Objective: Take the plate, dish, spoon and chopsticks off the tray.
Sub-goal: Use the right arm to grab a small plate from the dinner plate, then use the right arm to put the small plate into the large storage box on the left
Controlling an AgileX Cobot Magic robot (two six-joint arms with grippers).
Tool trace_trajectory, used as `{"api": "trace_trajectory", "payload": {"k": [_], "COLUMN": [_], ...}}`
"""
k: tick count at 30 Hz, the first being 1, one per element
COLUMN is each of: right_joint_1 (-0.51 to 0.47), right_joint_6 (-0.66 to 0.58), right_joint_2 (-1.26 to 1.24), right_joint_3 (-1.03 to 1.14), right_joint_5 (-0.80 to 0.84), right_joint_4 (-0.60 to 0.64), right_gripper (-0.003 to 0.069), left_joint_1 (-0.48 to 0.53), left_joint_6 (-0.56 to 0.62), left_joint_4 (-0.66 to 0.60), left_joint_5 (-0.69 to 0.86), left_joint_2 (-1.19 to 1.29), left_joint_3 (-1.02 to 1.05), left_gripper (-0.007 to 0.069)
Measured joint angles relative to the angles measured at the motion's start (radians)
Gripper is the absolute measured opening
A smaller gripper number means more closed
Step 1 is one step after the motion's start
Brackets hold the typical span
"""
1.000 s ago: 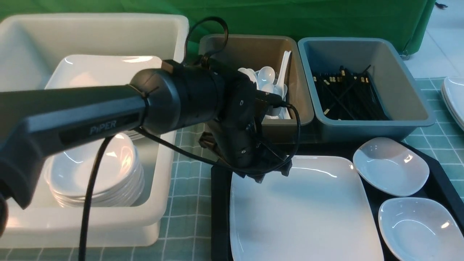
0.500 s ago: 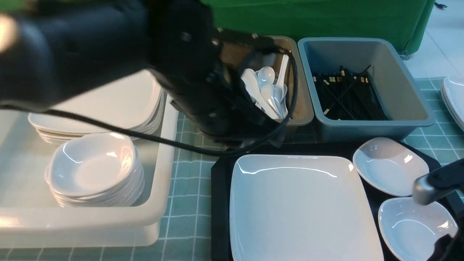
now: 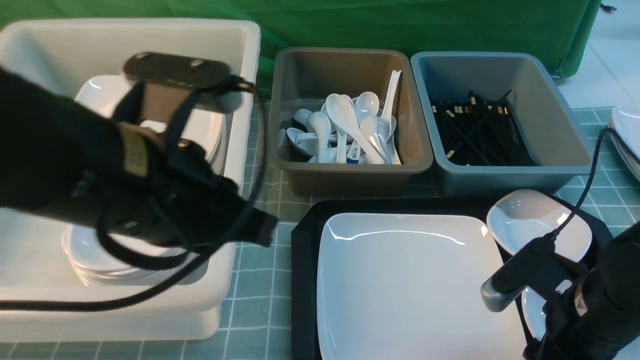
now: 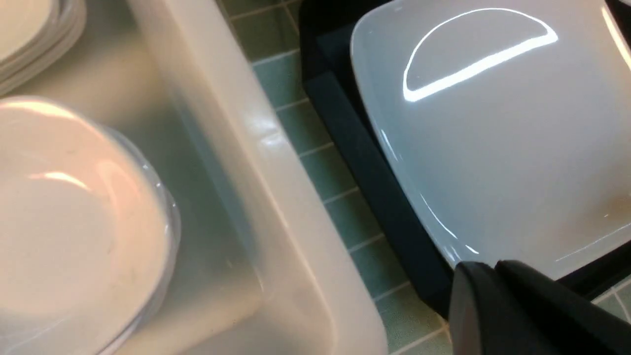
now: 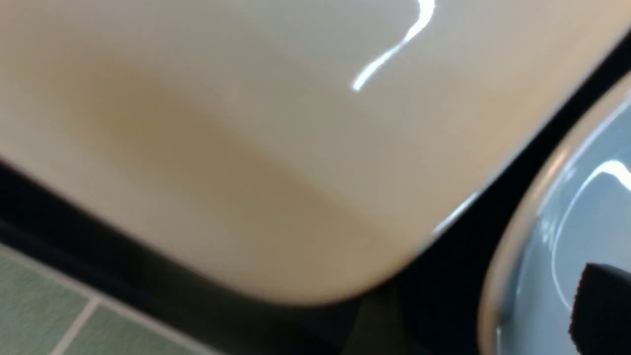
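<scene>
The big white square plate (image 3: pixel 415 285) lies on the black tray (image 3: pixel 304 250). Two small white dishes sit along the tray's right side: the far dish (image 3: pixel 537 225) and the near dish (image 5: pixel 567 207), which my right arm (image 3: pixel 600 300) mostly hides in the front view. My right gripper (image 5: pixel 483 305) hangs open at the near dish's rim, one finger (image 5: pixel 601 305) over its bowl. My left gripper (image 3: pixel 265 230) is shut and empty, between the white tub and the tray's left edge. Spoons (image 3: pixel 345 130) and chopsticks (image 3: pixel 475 130) lie only in the back tubs.
A large white tub (image 3: pixel 235 150) on the left holds stacked plates and stacked dishes (image 4: pixel 74 217). A brown-grey tub (image 3: pixel 350 172) and a blue-grey tub (image 3: pixel 515 175) stand behind the tray. More white plates (image 3: pixel 627 135) sit at the far right edge. A green checked cloth covers the table.
My left arm has swung back from the tray's far edge to the white tub, and its gripper has shut. My right arm has come in over the near dish.
</scene>
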Motion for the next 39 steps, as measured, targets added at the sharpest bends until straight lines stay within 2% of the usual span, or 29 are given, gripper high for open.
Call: {"api": "trace_trajectory", "payload": {"k": [2, 3, 4, 7, 10, 13, 14, 15, 16, 17, 25, 28, 29, 30, 31, 33, 39], "right_joint_1": [0.000, 0.000, 0.000, 0.000, 0.010, 0.032, 0.048, 0.052, 0.065, 0.069, 0.072, 0.083, 0.085, 0.111, 0.117, 0.169, 0.338], "right_joint_6": [0.015, 0.030, 0.042, 0.058, 0.058, 0.065, 0.088, 0.091, 0.123, 0.130, 0.143, 0.071, 0.063, -0.007, -0.021, -0.072, -0.154], "right_joint_2": [0.016, 0.033, 0.046, 0.049, 0.046, 0.025, -0.004, -0.014, -0.067, -0.093, -0.283, -0.282, -0.280, -0.243, -0.232, -0.159, 0.086], "right_joint_3": [0.000, 0.000, 0.000, -0.008, -0.019, -0.038, -0.055, -0.061, -0.087, -0.104, -0.301, -0.443, -0.460, -0.547, -0.556, -0.655, -0.911], "right_joint_5": [-0.009, -0.014, -0.017, -0.012, 0.030, 0.093, 0.133, 0.143, 0.197, 0.219, 0.313, 0.296, 0.294, 0.266, 0.264, 0.237, 0.189], "right_joint_4": [-0.017, -0.028, -0.041, -0.074, -0.081, -0.077, -0.075, -0.075, -0.071, -0.062, -0.024, 0.053, 0.061, 0.152, 0.169, 0.231, 0.267], "right_gripper": [0.0484, 0.0444, 0.0367, 0.0248, 0.0246, 0.0213, 0.0168, 0.0154, 0.0085, 0.0067, 0.0062, 0.0062, 0.0062, 0.0062, 0.0062, 0.0062, 0.0062], "left_joint_1": [0.016, 0.032, 0.046, 0.074, 0.092, 0.102, 0.111, 0.113, 0.127, 0.137, 0.270, 0.384, 0.392, 0.457, 0.464, 0.556, 0.705], "left_joint_6": [-0.002, -0.003, -0.003, -0.003, -0.003, -0.003, -0.003, -0.003, -0.003, -0.003, -0.012, -0.003, -0.002, 0.011, 0.014, 0.050, 0.077], "left_joint_4": [0.000, -0.001, -0.005, -0.012, -0.012, -0.004, 0.003, 0.004, 0.007, 0.007, -0.010, -0.020, -0.020, -0.029, -0.031, -0.069, -0.096], "left_joint_5": [-0.001, 0.000, 0.001, 0.005, 0.009, 0.008, 0.009, 0.009, 0.015, 0.023, 0.090, 0.132, 0.135, 0.161, 0.163, 0.183, 0.185], "left_joint_2": [-0.015, -0.030, -0.043, -0.068, -0.084, -0.086, -0.086, -0.086, -0.087, -0.087, -0.087, -0.087, -0.087, -0.090, -0.090, -0.109, -0.203], "left_joint_3": [0.010, 0.015, 0.014, 0.014, 0.014, 0.014, 0.014, 0.014, 0.014, 0.014, 0.014, 0.014, 0.014, 0.014, 0.014, 0.014, 0.014], "left_gripper": [0.0009, 0.0009, 0.0009, 0.0009, 0.0009, 0.0009, 0.0009, 0.0009, 0.0010, 0.0010, 0.0010, 0.0010, 0.0010, 0.0010, 0.0010, 0.0010, 0.0010]}}
